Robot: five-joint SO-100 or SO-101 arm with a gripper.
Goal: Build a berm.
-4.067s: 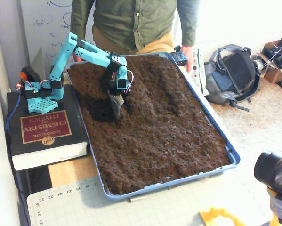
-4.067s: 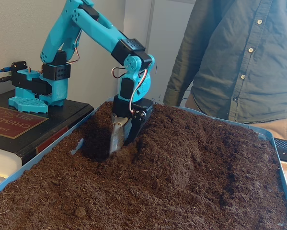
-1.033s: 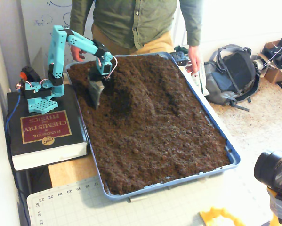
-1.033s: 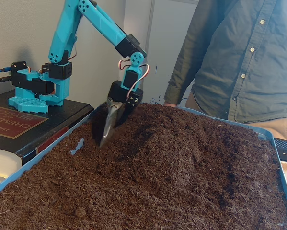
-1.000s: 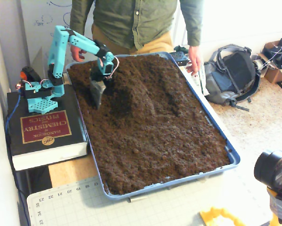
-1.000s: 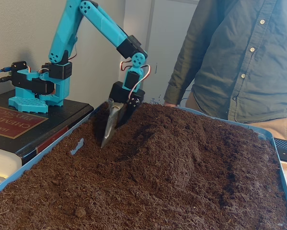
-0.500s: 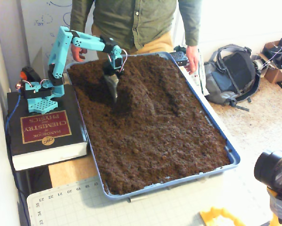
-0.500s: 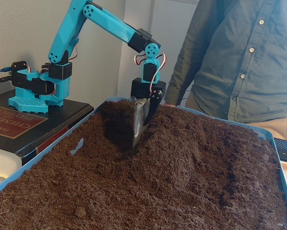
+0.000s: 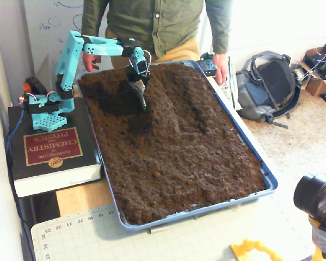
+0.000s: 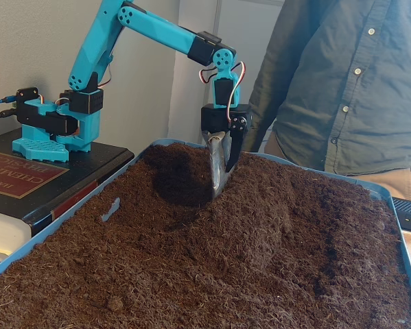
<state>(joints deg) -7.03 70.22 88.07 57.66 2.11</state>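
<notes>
A low, lumpy berm (image 9: 171,106) already runs down the middle of the blue tray (image 9: 269,176), but it needs more dirt piled on, and the gripper (image 10: 217,186) pokes the tip of a grey scoop-like blade into the berm's top end, with a man (image 10: 342,82) close behind.

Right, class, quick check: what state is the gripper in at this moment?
Gripper: tip down in the soil beside the berm; open or shut cannot be told; a grey scoop-like blade shows at its end.
</notes>
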